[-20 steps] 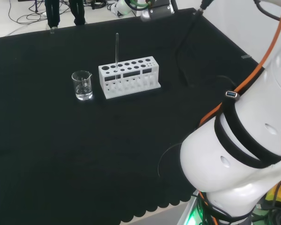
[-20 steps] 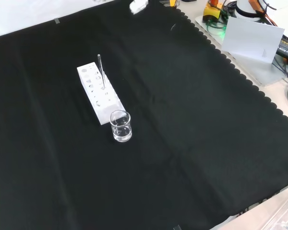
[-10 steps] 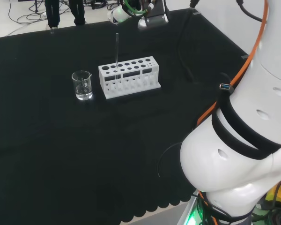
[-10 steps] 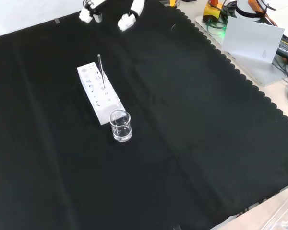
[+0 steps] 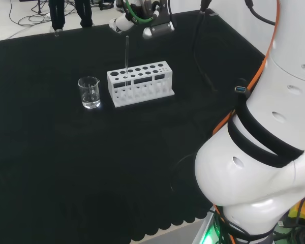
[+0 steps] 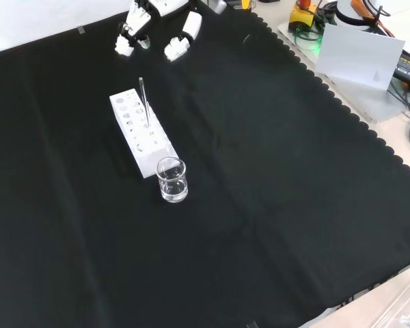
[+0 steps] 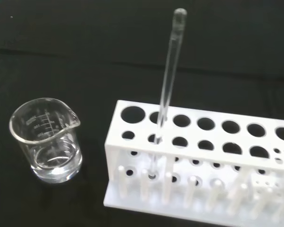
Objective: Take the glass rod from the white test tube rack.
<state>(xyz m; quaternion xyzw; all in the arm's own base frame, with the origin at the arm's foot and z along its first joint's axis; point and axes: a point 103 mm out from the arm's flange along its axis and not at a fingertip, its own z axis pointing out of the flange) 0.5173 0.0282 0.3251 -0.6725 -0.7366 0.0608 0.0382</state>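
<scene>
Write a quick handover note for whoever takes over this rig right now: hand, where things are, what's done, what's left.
Hand: the black and white robot hand is open, holding nothing, above the cloth beyond the rack in the front view.
Things: the clear glass rod stands upright in a hole of the white test tube rack; a clear glass beaker sits beside it.
Done: nothing grasped.
Left: reach the rod, pinch it, lift it out.

You see a tabletop [image 6: 273, 205] with black cloth on it. Behind it, the floor [image 5: 20, 23] is light, with black cables [image 5: 28, 19].
</scene>
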